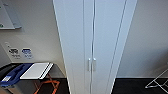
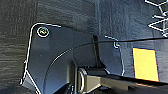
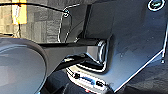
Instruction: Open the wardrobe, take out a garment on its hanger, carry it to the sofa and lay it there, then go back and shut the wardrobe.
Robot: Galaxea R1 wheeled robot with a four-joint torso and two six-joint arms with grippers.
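The wardrobe (image 1: pixel 93 37) stands straight ahead in the head view, tall, narrow and white. Both of its panelled doors are shut, meeting at a centre seam. Its pair of slim silver handles (image 1: pixel 91 64) sits low on the doors, one on each side of the seam. Both wrist views look down on dark carpet past the robot's own dark plate.
A low table (image 1: pixel 37 70) with a white board and a blue object (image 1: pixel 13 73) stands left of the wardrobe, with orange legs below. A white wire rack (image 1: pixel 158 81) is on the floor at right. A yellow-orange patch (image 2: pixel 145 63) lies on the dark carpet.
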